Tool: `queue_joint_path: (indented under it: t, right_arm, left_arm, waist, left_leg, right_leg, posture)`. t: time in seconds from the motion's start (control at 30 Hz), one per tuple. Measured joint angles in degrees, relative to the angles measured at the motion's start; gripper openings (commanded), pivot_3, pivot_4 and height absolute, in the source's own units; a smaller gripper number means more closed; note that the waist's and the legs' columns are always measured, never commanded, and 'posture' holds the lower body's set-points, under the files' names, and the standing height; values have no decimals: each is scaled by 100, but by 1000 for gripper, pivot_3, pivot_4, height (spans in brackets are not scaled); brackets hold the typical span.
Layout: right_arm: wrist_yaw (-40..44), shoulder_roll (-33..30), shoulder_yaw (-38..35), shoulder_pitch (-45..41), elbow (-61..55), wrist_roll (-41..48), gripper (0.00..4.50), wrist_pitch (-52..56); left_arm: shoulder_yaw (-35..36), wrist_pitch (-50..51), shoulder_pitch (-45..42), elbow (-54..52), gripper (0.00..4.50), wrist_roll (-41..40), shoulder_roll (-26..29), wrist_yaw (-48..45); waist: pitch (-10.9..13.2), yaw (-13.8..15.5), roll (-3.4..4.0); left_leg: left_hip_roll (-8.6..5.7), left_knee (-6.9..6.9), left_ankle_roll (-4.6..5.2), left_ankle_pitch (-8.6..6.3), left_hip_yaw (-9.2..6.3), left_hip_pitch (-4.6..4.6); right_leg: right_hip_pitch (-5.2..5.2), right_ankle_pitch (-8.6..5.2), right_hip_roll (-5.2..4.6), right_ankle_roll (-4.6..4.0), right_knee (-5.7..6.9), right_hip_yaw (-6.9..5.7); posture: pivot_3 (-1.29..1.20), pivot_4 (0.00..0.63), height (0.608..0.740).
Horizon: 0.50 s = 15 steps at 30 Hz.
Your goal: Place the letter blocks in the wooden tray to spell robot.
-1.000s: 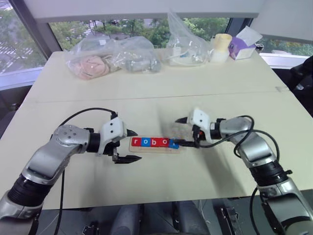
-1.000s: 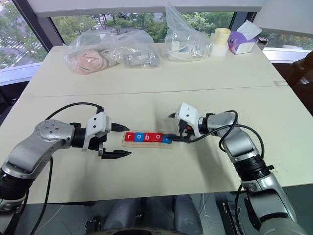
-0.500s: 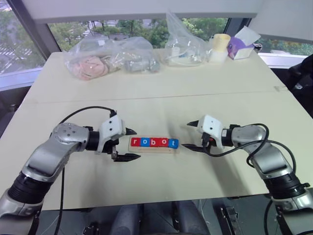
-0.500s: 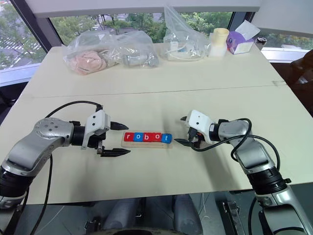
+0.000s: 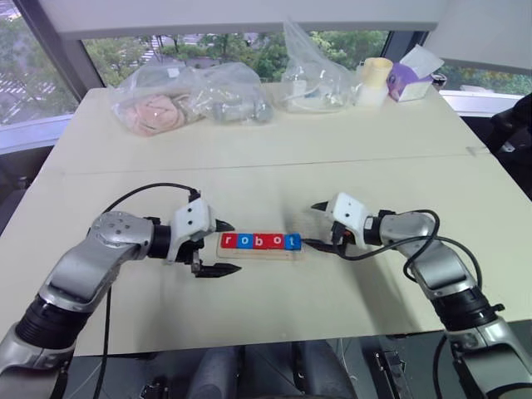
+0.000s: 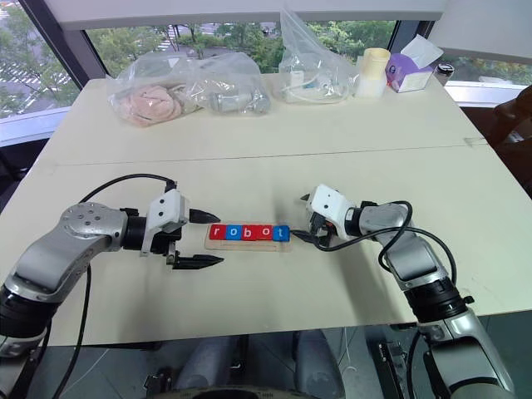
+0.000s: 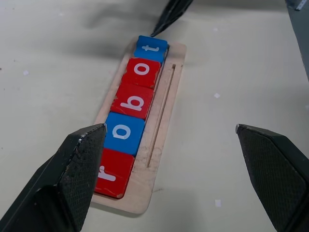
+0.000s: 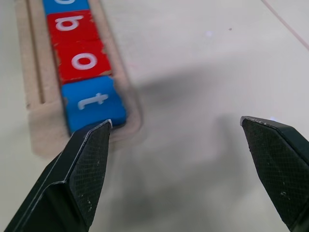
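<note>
The wooden tray (image 5: 263, 253) lies mid-table with five letter blocks (image 5: 259, 241) in a row reading r, o, b, o, t. In the left wrist view they are red r (image 7: 112, 173), blue o (image 7: 124, 133), red b (image 7: 133, 101), red o (image 7: 143, 71) and blue t (image 7: 150, 48). My left gripper (image 5: 234, 246) stands open at the tray's r end, holding nothing. At the t end my right gripper (image 5: 309, 224) is open and empty. One of its fingertips (image 8: 99, 133) sits right at the corner of the t block (image 8: 92, 102).
Clear plastic bags (image 5: 179, 100) with soft items line the table's far side, beside another bag (image 5: 309, 79), a pale cup (image 5: 376, 76) and a purple tissue box (image 5: 409, 79). A seam (image 5: 249, 166) crosses the table behind the tray.
The t block, askew at the tray's end a second ago, now lies flat in line. My right gripper backed off to the right, then came back to the tray's end. The left arm stayed put.
</note>
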Motion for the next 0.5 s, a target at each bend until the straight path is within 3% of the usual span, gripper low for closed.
queue_joint_path:
  t: [0.3,0.5]
  right_arm:
    - [4,-263,-172,148,-149,23,4372,79]
    - [232,-561,-1185,809,-1629,1526,4372,1918]
  left_arm:
    - [220,97,136,-14,4500,-95,85,52]
    - [1093,427,1007,-189,4500,-541,590,-62]
  waist:
    - [0,6,0]
    - [0,-9,1]
  left_leg:
    - [0,0,0,0,-1,-1]
    - [4,-12,0,0,-11,1]
  right_leg:
    - [0,0,-1,0,0,0]
    - [-6,-1,-7,-2,-1,5]
  posture:
    - [0,150,740]
    - [0,150,740]
